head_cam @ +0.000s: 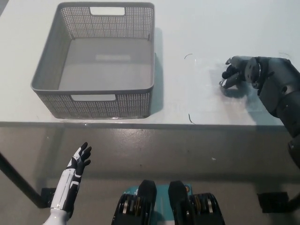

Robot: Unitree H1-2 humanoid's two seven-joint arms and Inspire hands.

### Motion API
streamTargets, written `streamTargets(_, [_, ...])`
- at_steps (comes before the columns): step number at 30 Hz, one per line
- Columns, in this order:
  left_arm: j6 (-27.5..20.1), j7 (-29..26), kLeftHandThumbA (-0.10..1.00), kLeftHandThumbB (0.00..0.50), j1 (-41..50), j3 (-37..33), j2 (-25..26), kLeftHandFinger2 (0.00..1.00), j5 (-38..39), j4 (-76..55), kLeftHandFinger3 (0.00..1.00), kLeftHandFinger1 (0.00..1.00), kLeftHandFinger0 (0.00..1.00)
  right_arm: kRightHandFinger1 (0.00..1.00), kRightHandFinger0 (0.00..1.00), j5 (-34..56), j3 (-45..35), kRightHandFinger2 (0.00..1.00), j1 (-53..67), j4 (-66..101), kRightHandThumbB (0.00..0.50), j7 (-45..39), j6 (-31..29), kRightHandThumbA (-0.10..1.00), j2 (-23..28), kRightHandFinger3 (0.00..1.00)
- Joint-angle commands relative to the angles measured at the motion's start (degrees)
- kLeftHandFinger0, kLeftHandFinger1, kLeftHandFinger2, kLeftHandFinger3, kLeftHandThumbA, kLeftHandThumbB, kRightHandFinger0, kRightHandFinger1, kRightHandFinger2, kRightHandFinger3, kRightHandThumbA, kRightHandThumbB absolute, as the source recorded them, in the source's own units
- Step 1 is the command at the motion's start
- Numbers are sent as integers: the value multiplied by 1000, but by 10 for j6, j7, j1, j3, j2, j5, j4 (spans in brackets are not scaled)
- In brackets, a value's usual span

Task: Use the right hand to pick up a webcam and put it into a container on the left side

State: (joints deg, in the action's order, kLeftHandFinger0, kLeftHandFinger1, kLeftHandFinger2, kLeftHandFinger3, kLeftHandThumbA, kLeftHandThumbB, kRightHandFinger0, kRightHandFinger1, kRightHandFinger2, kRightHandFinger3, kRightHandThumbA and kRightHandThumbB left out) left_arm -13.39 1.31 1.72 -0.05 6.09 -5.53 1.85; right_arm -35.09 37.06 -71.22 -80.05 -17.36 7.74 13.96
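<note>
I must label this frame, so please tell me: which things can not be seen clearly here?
- Webcam: head view, hidden under the right robot hand; grasp cannot be confirmed.
- Right arm: cut by the right edge.
- Left robot hand: open below the table; its arm is cut by the bottom edge.
- Container: near wall hides the floor's front strip.

A grey basket [96, 101] with finely perforated, mesh-patterned walls sits on a pale white surface [197, 28], beside a black right hand [240, 71] and a white-and-black left hand [78, 163].
</note>
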Motion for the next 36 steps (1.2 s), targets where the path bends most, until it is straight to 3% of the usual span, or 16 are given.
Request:
streamTargets(1, [-15,5,1000,100,-5,2,9,1000,9,-9,1000,1000,1000,1000,1000,-27,19,1000,-15,-8,500,13,9,633,7,1000])
streamTargets(12, [-28,13,1000,73,-9,4,13,1000,26,2,1000,1000,1000,1000,1000,-35,42,1000,-10,-14,500,20,11,610,21,1000])
streamTargets(14, [-30,13,1000,68,-10,4,13,1000,25,3,1000,1000,1000,1000,1000,-24,29,1000,-4,-11,500,47,3,500,22,1000])
streamTargets(15, [-29,13,1000,71,-11,4,13,1000,25,2,1000,1000,1000,1000,1000,-13,15,1000,4,-10,439,88,-13,348,24,1000])
streamTargets(16, [-28,13,1000,82,-11,4,12,1000,26,3,1000,1000,1000,1000,921,-9,8,1000,9,-8,338,114,-26,183,25,1000])
streamTargets(17, [-27,15,1000,93,-11,5,12,1000,29,3,1000,1000,1000,715,655,-9,3,802,12,-8,227,131,-33,52,25,1000])
streamTargets(18, [-25,15,1000,94,-11,5,13,1000,28,1,1000,1000,1000,417,331,-6,-3,561,16,-7,225,152,-42,-70,26,888])
streamTargets(20, [-21,15,1000,90,-15,4,13,1000,26,-1,1000,1000,1000,180,36,5,-23,353,21,-4,202,194,-68,-100,31,598])
streamTargets(21, [-20,14,1000,94,-16,5,13,1000,25,-1,1000,1000,1000,198,1,21,-42,416,23,-2,180,212,-80,-100,31,465])
streamTargets(22, [-19,14,1000,94,-18,5,13,1000,24,0,1000,1000,1000,273,2,24,-51,528,23,-1,174,221,-85,-100,32,467])
streamTargets(23, [-19,14,1000,95,-20,6,13,1000,24,0,1000,1000,1000,430,20,25,-55,745,23,0,170,230,-95,-100,33,490])
streamTargets(25, [-19,15,1000,80,-20,5,13,1000,24,-1,1000,1000,1000,544,59,29,-71,887,23,2,172,247,-109,-100,33,640])
streamTargets(27, [-19,16,1000,73,-21,4,14,1000,21,-1,1000,1000,1000,536,63,34,-87,859,23,2,181,255,-116,-100,33,631])
streamTargets(32, [-22,12,1000,61,-21,3,14,1000,11,0,1000,1000,1000,551,0,46,-122,970,28,4,160,286,-155,-100,32,825])
streamTargets(34, [-20,11,1000,52,-20,3,14,1000,10,-2,1000,1000,1000,541,0,56,-139,938,27,5,161,294,-164,-100,31,844])
streamTargets(36, [-21,10,1000,50,-21,3,13,1000,6,-1,1000,1000,1000,526,53,61,-150,858,24,7,211,307,-182,-100,31,811])
